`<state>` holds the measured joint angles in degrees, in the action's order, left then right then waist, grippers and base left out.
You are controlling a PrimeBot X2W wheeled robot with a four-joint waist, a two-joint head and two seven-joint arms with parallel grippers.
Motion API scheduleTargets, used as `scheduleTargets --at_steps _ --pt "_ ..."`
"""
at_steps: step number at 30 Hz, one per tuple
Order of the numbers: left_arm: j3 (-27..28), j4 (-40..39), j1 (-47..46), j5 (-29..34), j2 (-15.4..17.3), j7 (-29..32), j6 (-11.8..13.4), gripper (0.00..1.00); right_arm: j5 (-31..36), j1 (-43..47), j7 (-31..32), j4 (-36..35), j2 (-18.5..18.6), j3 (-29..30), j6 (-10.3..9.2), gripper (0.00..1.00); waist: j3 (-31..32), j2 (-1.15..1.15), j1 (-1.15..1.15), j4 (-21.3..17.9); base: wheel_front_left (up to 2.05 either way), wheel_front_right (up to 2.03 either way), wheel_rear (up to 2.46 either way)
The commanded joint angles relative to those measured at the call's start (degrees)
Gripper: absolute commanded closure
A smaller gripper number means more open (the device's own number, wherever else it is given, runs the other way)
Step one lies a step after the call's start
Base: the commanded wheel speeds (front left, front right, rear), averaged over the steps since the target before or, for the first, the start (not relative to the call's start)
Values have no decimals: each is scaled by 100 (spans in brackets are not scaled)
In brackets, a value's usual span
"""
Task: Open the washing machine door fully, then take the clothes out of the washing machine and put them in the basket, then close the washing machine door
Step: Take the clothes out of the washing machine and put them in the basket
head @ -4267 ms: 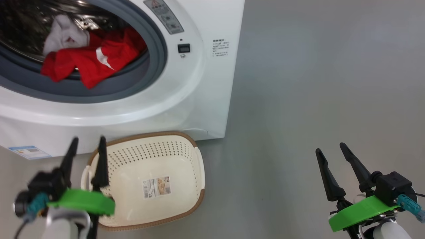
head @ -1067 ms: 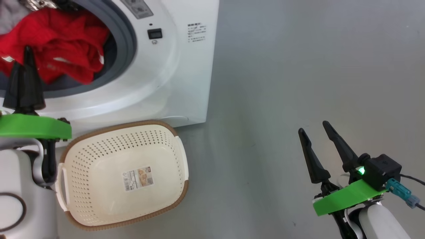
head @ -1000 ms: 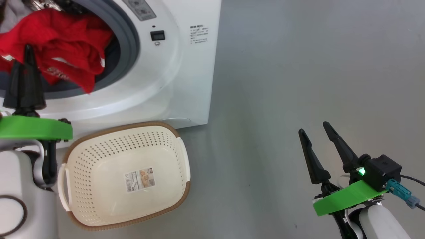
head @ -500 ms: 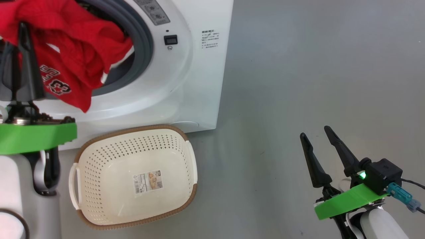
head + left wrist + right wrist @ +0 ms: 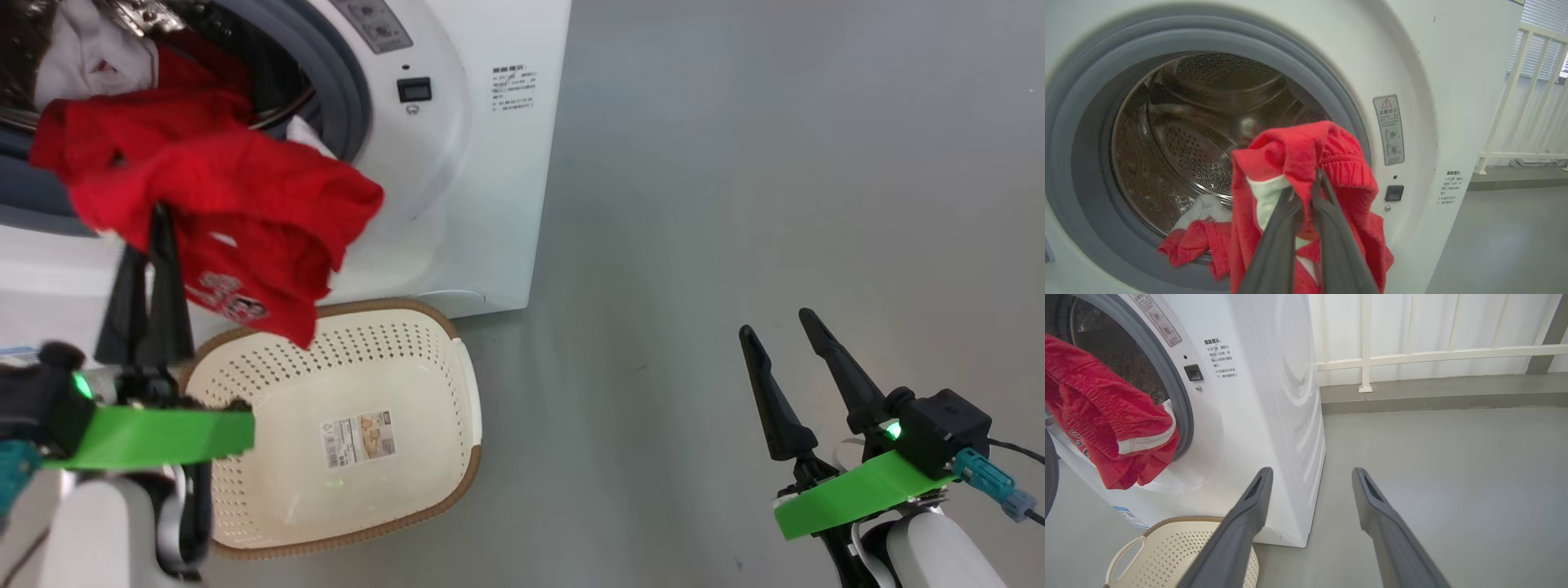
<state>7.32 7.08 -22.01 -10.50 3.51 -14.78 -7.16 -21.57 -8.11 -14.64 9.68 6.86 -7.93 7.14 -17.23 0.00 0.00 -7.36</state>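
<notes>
Red jersey cloth with white trim (image 5: 245, 204) hangs from your left claw (image 5: 157, 224), pinched shut on it, above the far left rim of the cream perforated plastic basket (image 5: 384, 305); the basket's middle lies below and rightward. Your right claw (image 5: 775, 322) stands open, farther off.

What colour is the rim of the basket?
Brown, woven-looking, on a cream body. The head view shows the basket best.
</notes>
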Motion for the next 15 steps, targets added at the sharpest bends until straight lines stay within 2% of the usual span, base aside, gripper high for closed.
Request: scheduleTargets --at_steps 1,8,15 --pt "179 -40 152 13 71 -22 -33 100 -12 -46 -36 -151 33 -78 35 0 -62 0 0 -3 0 0 0" --pt "56 387 511 36 -43 -22 -26 100 -10 -120 -36 -178 26 -80 35 0 -256 0 0 12 0 0 0" --pt "-39 1186 437 -7 -61 -22 -2 100 -16 -273 -36 -212 8 -124 35 0 -552 0 0 -21 0 0 0"
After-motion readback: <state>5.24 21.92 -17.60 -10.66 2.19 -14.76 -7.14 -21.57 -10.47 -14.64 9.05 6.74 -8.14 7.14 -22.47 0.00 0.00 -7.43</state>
